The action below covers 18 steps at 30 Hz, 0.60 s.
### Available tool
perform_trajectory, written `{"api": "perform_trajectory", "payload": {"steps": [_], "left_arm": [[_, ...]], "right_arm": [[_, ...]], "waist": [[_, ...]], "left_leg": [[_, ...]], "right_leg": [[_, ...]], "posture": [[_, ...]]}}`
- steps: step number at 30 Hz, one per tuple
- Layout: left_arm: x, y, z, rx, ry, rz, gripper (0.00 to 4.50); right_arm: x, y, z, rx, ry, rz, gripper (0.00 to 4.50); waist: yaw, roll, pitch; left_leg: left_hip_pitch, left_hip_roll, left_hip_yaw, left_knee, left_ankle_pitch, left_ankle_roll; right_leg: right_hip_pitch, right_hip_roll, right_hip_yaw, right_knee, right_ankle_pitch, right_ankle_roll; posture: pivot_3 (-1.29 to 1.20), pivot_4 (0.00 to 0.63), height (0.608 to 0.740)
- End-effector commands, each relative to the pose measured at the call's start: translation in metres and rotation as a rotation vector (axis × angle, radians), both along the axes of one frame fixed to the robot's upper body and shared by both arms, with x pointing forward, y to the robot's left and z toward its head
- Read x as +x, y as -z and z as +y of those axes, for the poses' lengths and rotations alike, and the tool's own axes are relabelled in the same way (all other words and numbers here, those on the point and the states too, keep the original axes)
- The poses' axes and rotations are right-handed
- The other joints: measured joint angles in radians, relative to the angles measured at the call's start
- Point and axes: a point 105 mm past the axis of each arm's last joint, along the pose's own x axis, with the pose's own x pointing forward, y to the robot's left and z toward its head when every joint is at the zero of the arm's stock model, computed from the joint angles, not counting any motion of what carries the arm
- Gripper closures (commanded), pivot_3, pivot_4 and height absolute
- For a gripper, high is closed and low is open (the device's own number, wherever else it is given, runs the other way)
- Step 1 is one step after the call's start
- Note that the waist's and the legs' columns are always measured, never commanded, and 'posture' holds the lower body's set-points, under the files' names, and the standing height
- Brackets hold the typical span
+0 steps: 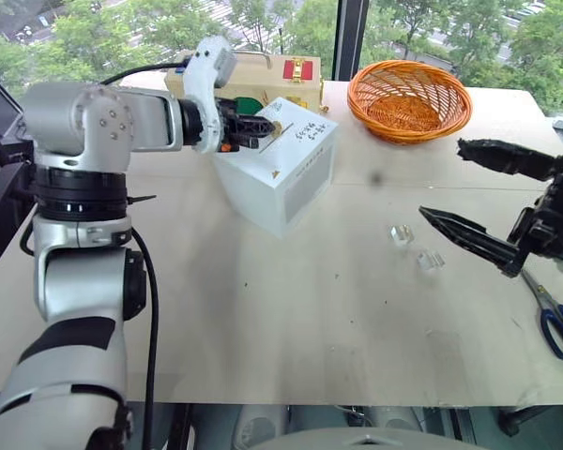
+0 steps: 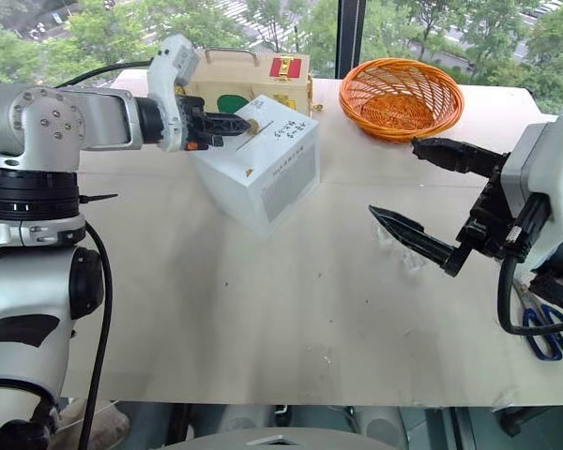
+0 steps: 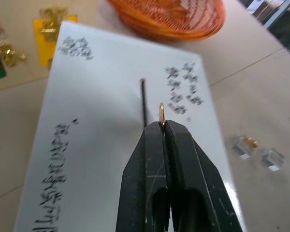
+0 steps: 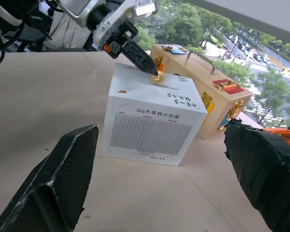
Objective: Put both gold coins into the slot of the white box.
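Left gripper: pinching one gold coin edge-on at its fingertips, hovering just over the white box.
Slot: lying just beside the coin, on the box top.
Right gripper: hanging spread wide, holding nothing, well apart from the box.
Second gold coin: sitting on the table among clear plastic pieces.

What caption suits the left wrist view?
Left gripper holds a gold coin edge-on beside the slot of the white box.

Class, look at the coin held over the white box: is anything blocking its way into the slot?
Nothing visible is. The left gripper pinches the gold coin on edge just above the white box, close beside the slot, and the box top around the slot is bare.
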Motion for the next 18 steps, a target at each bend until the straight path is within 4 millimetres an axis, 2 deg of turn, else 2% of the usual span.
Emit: {"api": "perform_trajectory", "payload": {"steps": [1, 7, 13, 14, 16, 17, 18], "left_arm": [[0.003, -0.01, 0.0, 0.034, -0.008, -0.032, 4.5], [0.004, -0.008, -0.003, 0.083, 0.01, -0.043, 4.5], [0.0, -0.013, -0.013, 0.164, 0.039, -0.146, 4.5], [-0.001, -0.015, -0.013, 0.159, 0.041, -0.157, 3.94], [-0.004, -0.022, -0.011, 0.131, 0.052, -0.194, 3.19], [-0.01, -0.03, -0.01, 0.075, 0.087, -0.209, 2.66], [-0.015, -0.036, -0.009, 0.032, 0.119, -0.227, 2.53]], "right_arm": [[-0.006, -0.008, 0.0, 0.019, 0.015, -0.063, 0.06], [-0.007, -0.006, -0.002, 0.026, 0.029, -0.059, 0.06], [-0.006, -0.002, -0.003, 0.033, 0.039, -0.043, 0.06], [-0.005, 0.0, -0.003, 0.036, 0.042, -0.032, 0.0], [-0.002, 0.006, -0.003, 0.028, 0.057, -0.002, 0.0], [0.003, 0.013, -0.004, 0.022, 0.082, 0.034, 0.0], [0.008, 0.021, -0.007, 0.017, 0.117, 0.075, 0.0]], "waist": [[0.001, 0.0, 0.0], [0.0, 0.0, 0.0], [0.0, 0.0, 0.0], [0.0, 0.0, 0.0], [0.0, 0.0, 0.0], [0.0, 0.0, 0.0], [-0.002, 0.0, 0.0]], "left_leg": [[0.0, 0.0, 0.0, 0.0, 0.0, 0.0], [0.0, 0.0, 0.0, 0.001, 0.0, 0.0], [0.0, 0.0, 0.0, 0.001, 0.0, 0.0], [0.0, 0.0, 0.0, 0.001, 0.0, 0.0], [0.0, 0.0, 0.0, 0.001, 0.0, 0.0], [0.0, 0.0, 0.0, 0.001, 0.0, 0.0], [0.0, 0.0, 0.0, 0.001, 0.0, 0.0]], "right_leg": [[0.0, 0.0, 0.0, 0.0, 0.0, 0.0], [0.0, -0.001, 0.0, 0.001, 0.0, 0.0], [0.0, -0.001, 0.0, 0.002, 0.0, -0.001], [0.0, -0.001, 0.0, 0.002, 0.0, -0.001], [0.0, -0.001, 0.001, 0.002, 0.0, 0.0], [0.0, -0.001, 0.001, 0.002, 0.0, 0.0], [0.0, -0.001, 0.001, 0.002, 0.0, 0.0]], "posture": [[0.0, 0.15, 0.74], [0.0, 0.15, 0.74], [0.0, 0.15, 0.74], [0.0, 0.15, 0.74], [0.0, 0.15, 0.74], [0.0, 0.15, 0.74], [0.0, 0.15, 0.74]]}}
